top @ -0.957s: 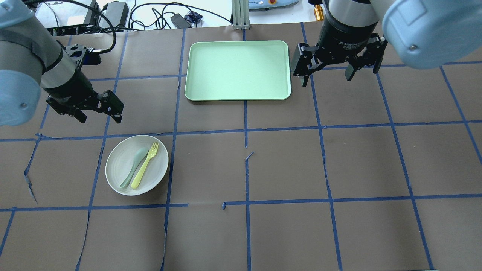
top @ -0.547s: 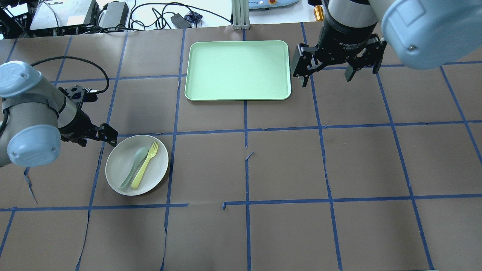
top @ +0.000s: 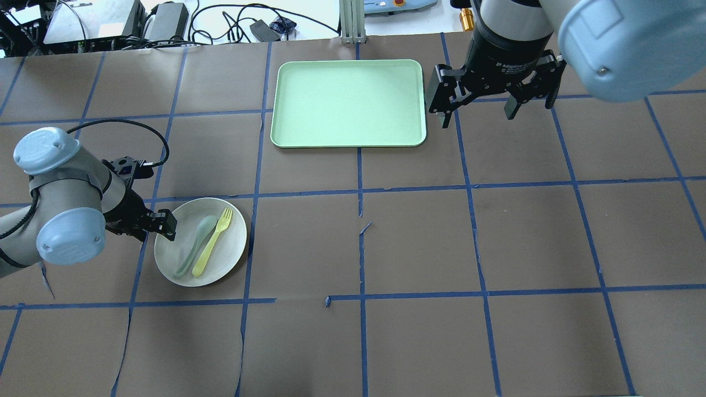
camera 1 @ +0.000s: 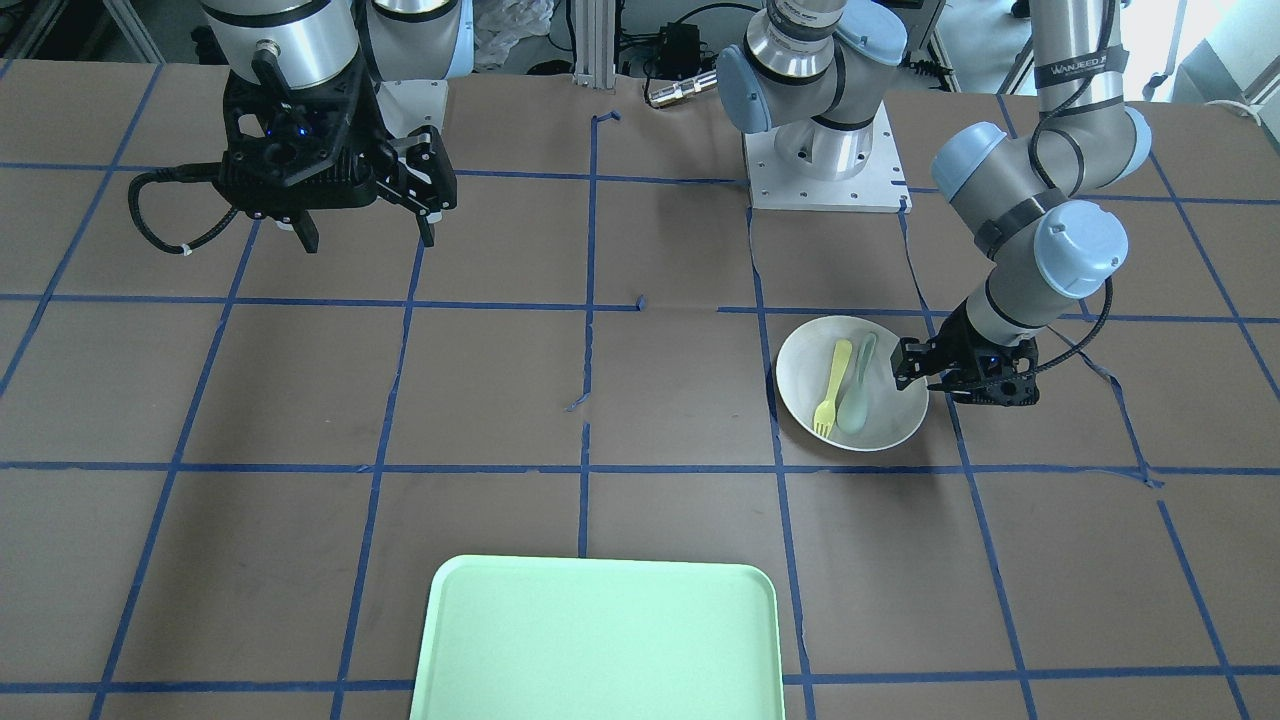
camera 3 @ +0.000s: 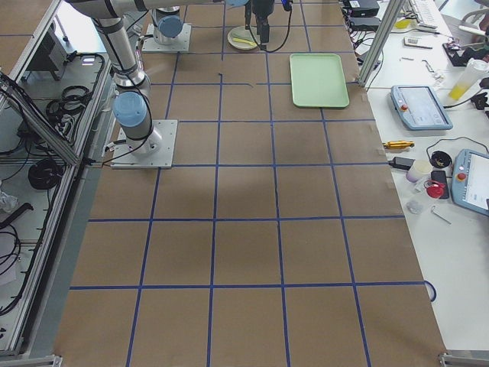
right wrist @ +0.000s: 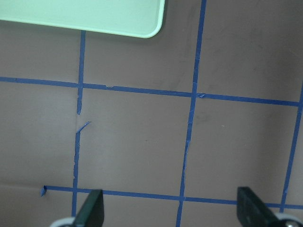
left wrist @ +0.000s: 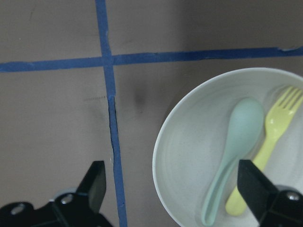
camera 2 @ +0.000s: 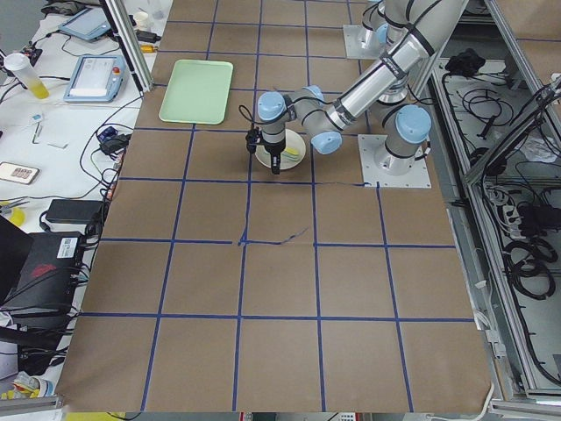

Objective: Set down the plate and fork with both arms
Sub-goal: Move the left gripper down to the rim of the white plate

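The white plate (top: 175, 259) lies at the table's left with the yellow fork (top: 212, 242) and a grey-green spoon (top: 196, 245) side by side in it. My left gripper (top: 154, 226) is low and open at the plate's left rim. In the left wrist view, one of its fingers (left wrist: 94, 184) is over the table and the other over the plate (left wrist: 163, 156), close to the fork (left wrist: 265, 151). From the front, the left gripper (camera 1: 940, 385) meets the plate (camera 1: 800, 375) at its edge. My right gripper (top: 477, 110) hangs open and holds nothing, just right of the tray.
A mint-green tray (top: 348, 102) lies at the far centre of the table and shows nearest in the front view (camera 1: 597, 640). Blue tape lines grid the brown table cover. Cables and power bricks lie beyond the far edge.
My left arm has swung down, bringing its open gripper to the plate's left rim. The right arm has hardly moved.
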`<state>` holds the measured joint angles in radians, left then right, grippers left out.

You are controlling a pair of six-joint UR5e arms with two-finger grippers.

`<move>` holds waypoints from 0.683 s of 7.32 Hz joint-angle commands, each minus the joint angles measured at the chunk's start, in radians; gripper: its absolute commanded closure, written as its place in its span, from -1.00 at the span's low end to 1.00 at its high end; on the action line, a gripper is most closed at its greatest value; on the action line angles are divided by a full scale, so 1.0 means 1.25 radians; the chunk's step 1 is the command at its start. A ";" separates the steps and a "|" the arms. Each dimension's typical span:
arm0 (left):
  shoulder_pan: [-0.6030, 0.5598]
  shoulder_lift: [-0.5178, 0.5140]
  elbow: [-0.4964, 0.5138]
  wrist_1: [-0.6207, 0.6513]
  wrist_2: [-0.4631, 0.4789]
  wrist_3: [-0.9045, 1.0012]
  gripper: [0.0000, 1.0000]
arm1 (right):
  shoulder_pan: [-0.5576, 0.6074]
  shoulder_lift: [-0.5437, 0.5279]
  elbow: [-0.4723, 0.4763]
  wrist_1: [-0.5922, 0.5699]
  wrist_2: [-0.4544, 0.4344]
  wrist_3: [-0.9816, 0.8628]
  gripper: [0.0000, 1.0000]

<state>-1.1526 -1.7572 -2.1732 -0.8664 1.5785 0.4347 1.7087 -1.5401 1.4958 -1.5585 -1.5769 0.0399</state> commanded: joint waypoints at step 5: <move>0.005 -0.009 0.001 -0.004 0.000 0.006 1.00 | 0.000 0.000 0.000 0.000 0.000 0.000 -1.00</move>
<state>-1.1497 -1.7698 -2.1735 -0.8702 1.5796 0.4420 1.7087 -1.5401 1.4957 -1.5575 -1.5769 0.0399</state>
